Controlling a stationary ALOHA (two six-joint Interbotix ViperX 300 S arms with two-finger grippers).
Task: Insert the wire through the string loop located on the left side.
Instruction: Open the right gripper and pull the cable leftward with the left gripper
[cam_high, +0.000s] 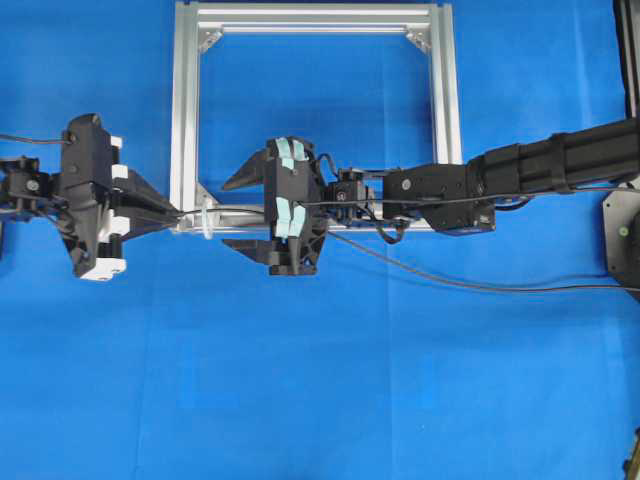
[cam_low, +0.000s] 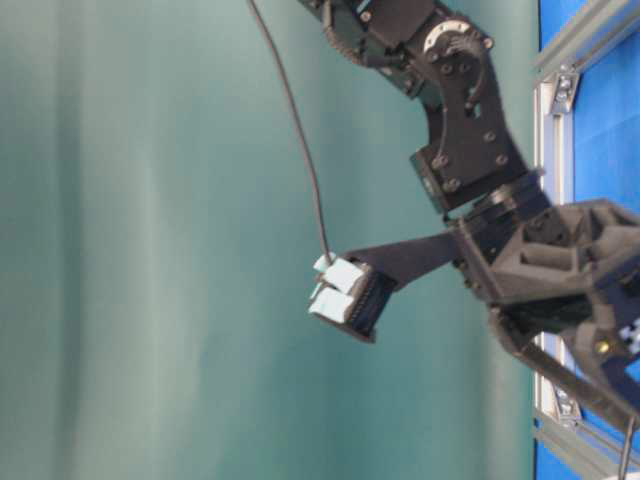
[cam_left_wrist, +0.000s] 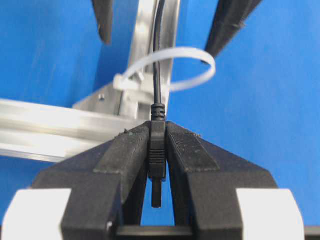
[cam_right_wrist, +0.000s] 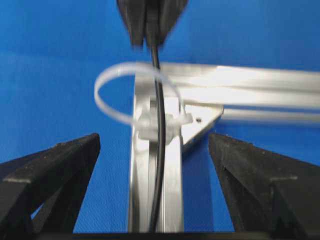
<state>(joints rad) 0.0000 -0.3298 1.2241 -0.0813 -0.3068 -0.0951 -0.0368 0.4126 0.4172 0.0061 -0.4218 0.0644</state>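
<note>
My left gripper (cam_high: 176, 213) is shut on the black plug (cam_left_wrist: 157, 152) at the end of the wire (cam_high: 480, 286), just left of the frame's bottom left corner. From the plug the wire (cam_left_wrist: 158, 60) runs through the white string loop (cam_left_wrist: 202, 75) and on along the bottom bar. The string loop (cam_high: 207, 217) is tied to that corner. My right gripper (cam_high: 227, 214) is open just right of the loop, its fingers (cam_right_wrist: 55, 170) wide on both sides of the bar. The wire (cam_right_wrist: 159, 165) lies free between them. The left gripper (cam_right_wrist: 150, 22) shows beyond the loop (cam_right_wrist: 107, 97).
The silver square frame (cam_high: 185, 100) lies flat on the blue cloth, with triangular brackets in its corners. The wire trails off to the right edge below my right arm (cam_high: 540, 165). A black and grey fixture (cam_high: 620, 225) stands at the far right.
</note>
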